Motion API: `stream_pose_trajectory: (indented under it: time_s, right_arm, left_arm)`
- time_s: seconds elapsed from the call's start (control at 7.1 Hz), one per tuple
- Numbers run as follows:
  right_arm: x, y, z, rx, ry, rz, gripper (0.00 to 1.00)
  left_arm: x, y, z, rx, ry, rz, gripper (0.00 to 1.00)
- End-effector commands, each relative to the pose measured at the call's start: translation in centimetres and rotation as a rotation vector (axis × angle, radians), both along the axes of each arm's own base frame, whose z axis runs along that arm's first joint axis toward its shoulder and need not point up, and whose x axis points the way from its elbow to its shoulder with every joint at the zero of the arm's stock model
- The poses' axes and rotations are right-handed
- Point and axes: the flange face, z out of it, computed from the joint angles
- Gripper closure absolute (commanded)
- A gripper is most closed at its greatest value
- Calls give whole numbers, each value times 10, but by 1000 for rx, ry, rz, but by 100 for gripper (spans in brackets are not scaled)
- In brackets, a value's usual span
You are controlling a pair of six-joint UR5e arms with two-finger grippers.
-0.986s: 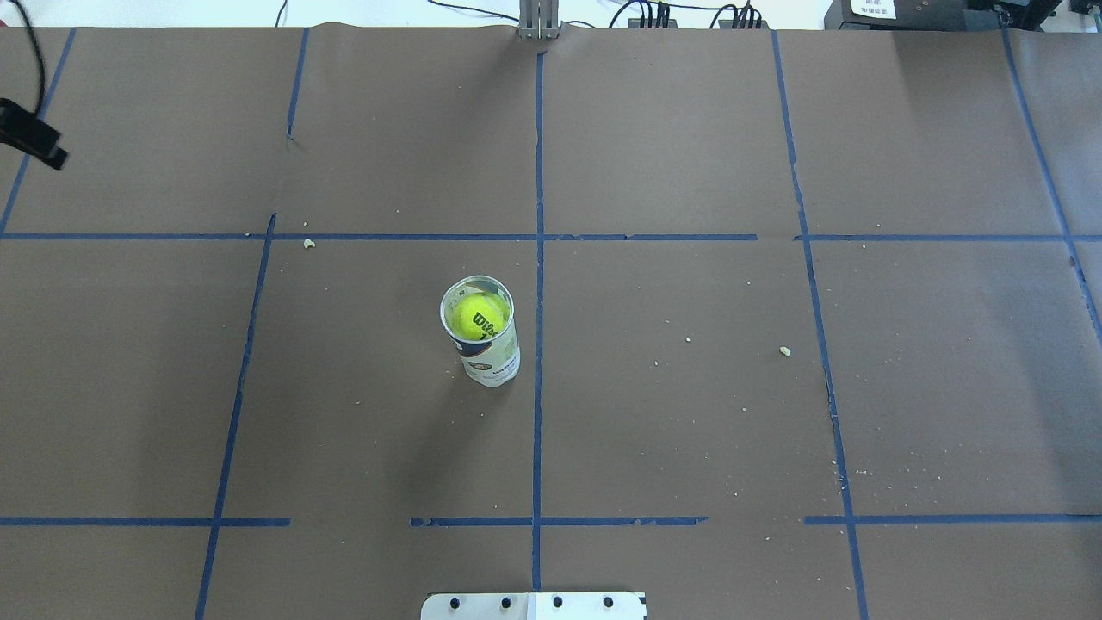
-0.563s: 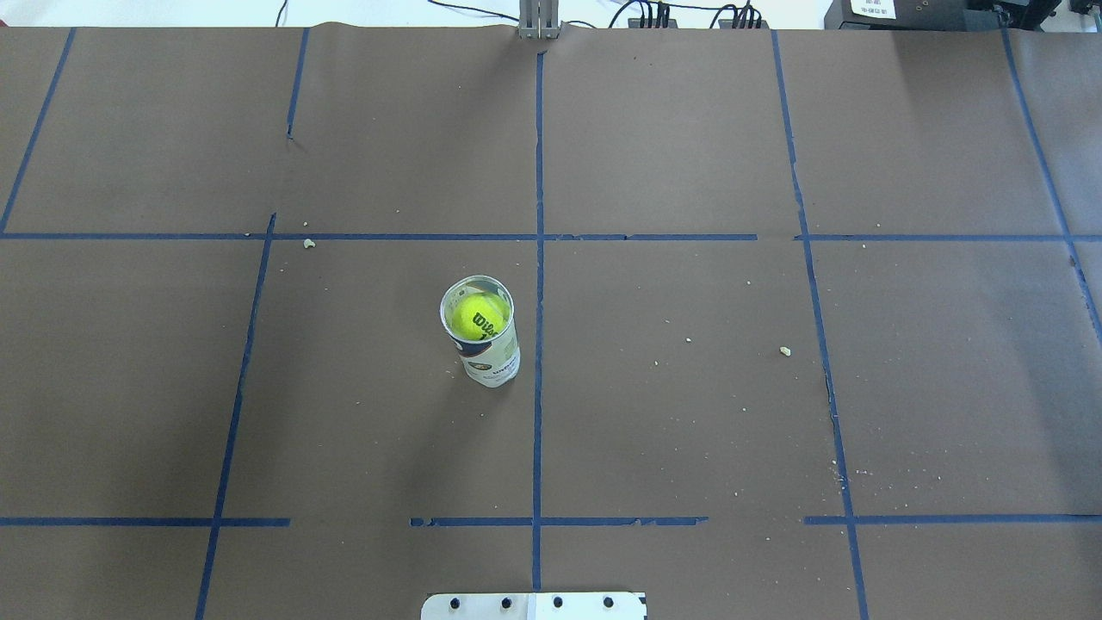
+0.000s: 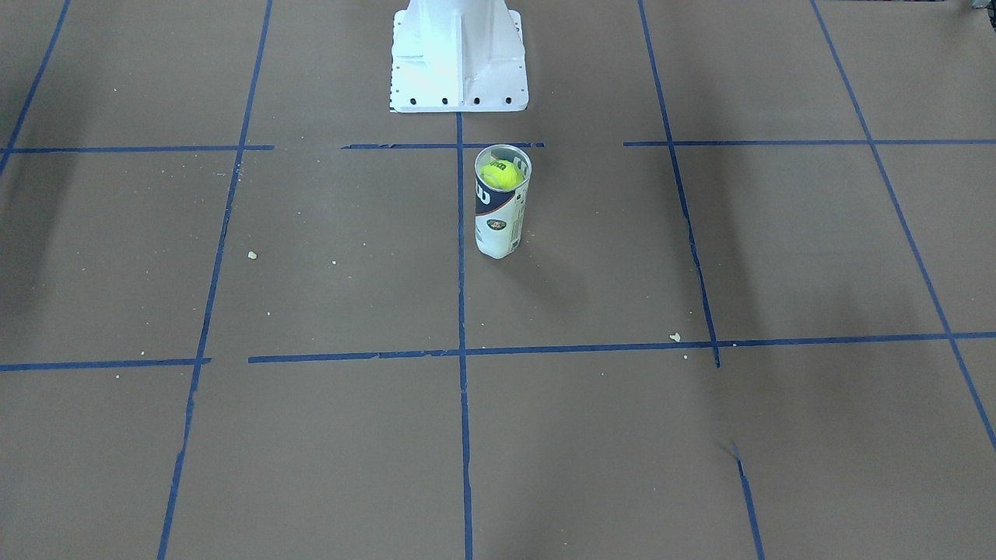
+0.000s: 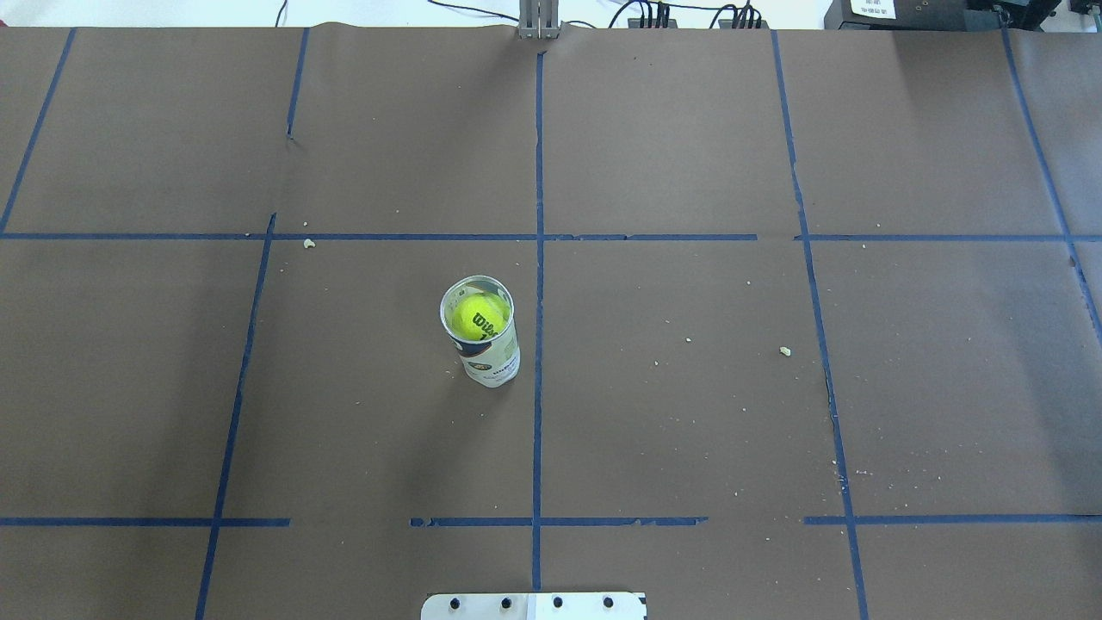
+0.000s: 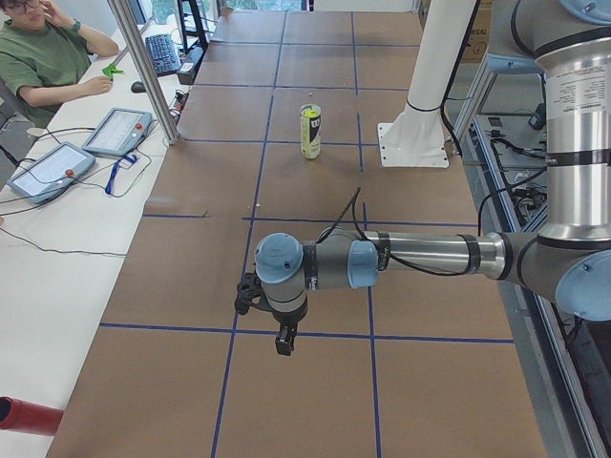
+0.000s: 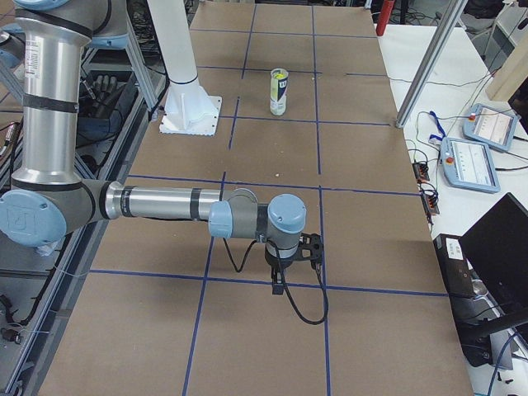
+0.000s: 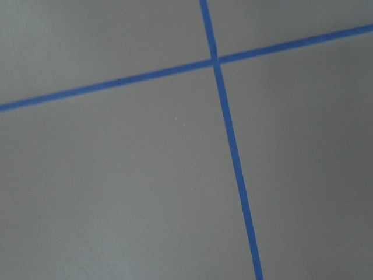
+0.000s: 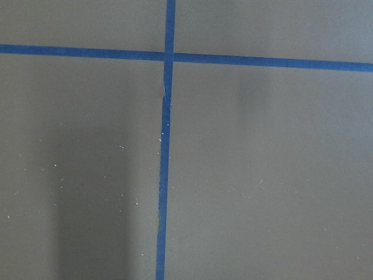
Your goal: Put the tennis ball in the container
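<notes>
One container (image 4: 492,353) upright, mouth up | tennis ball (image 4: 479,317) inside | left gripper (image 5: 248,296), right gripper (image 6: 311,247): state unclear

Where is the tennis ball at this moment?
In the overhead view the tennis ball sits inside the upright container, near its open top. The container stands just left of the centre tape line, on the robot's left side.

We count one tennis ball (image 4: 479,317) and one container (image 4: 492,362), on one table (image 4: 732,413). There are two robot arms: the left arm (image 5: 420,256) and the right arm (image 6: 157,202). We see one white base (image 3: 459,70). At the side we find one person (image 5: 43,62), one keyboard (image 5: 158,52) and two control tablets — the nearer tablet (image 5: 50,172) and the farther tablet (image 5: 119,132).
</notes>
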Motion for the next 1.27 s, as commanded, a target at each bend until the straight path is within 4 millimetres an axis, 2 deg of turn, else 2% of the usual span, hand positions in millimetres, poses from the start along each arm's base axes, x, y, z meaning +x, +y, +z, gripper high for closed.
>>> stream_pose_trajectory:
  time_s: [0.0, 0.14, 0.28, 0.42, 1.13]
  right_arm:
    - [0, 0, 0, -1, 0, 0, 0]
    - [0, 0, 0, -1, 0, 0, 0]
    - [0, 0, 0, 1, 0, 0, 0]
    - [0, 0, 0, -1, 0, 0, 0]
    - [0, 0, 0, -1, 0, 0, 0]
  left_arm:
    - [-1, -11, -16, 54, -8, -1, 0]
    - [-2, -23, -20, 64, -11, 0, 0]
    - [-4, -24, -19, 68, -42, 4, 0]
    - [-4, -27, -27, 85, -50, 6, 0]
    - [-4, -24, -28, 84, -50, 6, 0]
